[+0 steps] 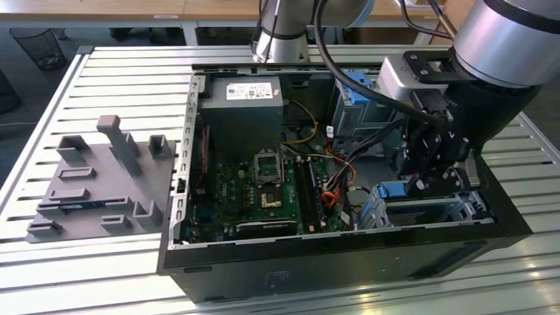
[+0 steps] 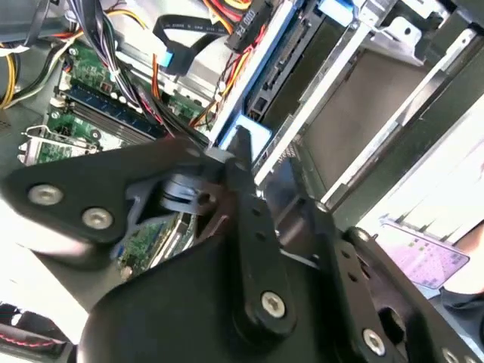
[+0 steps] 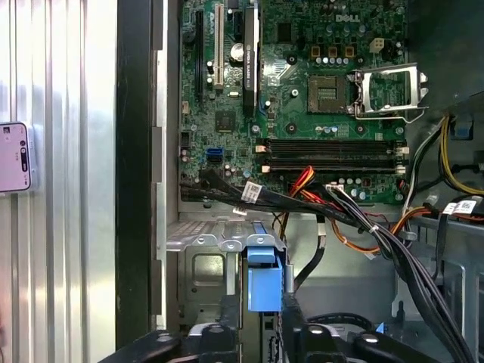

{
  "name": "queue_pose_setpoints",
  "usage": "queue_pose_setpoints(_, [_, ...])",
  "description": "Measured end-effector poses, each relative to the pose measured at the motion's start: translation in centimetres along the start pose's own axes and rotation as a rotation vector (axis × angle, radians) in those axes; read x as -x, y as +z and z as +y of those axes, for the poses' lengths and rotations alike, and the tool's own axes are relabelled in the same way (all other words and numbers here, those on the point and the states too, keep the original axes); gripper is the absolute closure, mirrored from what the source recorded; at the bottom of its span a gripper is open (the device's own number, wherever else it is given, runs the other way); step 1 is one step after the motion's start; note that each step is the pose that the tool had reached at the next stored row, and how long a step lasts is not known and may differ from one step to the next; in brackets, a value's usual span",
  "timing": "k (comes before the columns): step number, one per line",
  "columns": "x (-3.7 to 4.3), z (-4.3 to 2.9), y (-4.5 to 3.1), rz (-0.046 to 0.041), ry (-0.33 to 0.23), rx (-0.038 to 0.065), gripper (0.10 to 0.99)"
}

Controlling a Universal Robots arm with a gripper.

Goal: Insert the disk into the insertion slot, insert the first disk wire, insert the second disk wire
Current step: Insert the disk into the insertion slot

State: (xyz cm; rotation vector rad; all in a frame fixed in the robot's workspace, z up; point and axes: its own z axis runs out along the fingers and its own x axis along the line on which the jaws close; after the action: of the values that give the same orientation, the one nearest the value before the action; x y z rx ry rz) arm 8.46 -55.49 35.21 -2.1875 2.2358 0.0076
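Observation:
The disk (image 1: 391,191) stands on edge in its bright blue carrier at the mouth of the insertion slot (image 1: 437,209), a silver-grey perforated metal cage in the near corner of the open computer case at the exterior view's right. My gripper (image 1: 418,187) hangs right over it. In the first wrist view the blue carrier (image 3: 263,283) sits between my two fingers (image 3: 293,321), in front of the cage wall (image 3: 200,276). The second wrist view shows a fingertip (image 2: 240,151) against the carrier's blue tab (image 2: 253,128) beside the cage (image 2: 363,106). Loose orange, red and black wires (image 3: 355,227) lie next to the slot.
The motherboard (image 1: 262,190) and power supply (image 1: 242,98) fill the case's middle and back. A taller grey bay with a blue bracket (image 1: 355,98) stands behind the slot. A grey fixture plate (image 1: 96,190) rests on the slatted table at the exterior view's left. A phone-like object (image 3: 13,157) lies outside the case.

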Motion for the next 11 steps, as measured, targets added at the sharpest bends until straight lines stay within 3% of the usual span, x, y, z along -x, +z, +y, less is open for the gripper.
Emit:
queue_pose_setpoints(1, [0.00, 0.00, 0.05, 0.0000, 0.000, 0.000, 0.784])
queue_pose_setpoints(4, [0.00, 0.01, 0.20, 0.0000, -0.001, 0.001, 0.843])
queue_pose_setpoints(6, [0.00, 0.00, 0.32, 0.0000, -0.001, 0.002, 0.961])
queue_pose_setpoints(11, [-0.01, 0.00, 0.55, 0.0002, -0.002, 0.002, 0.980])
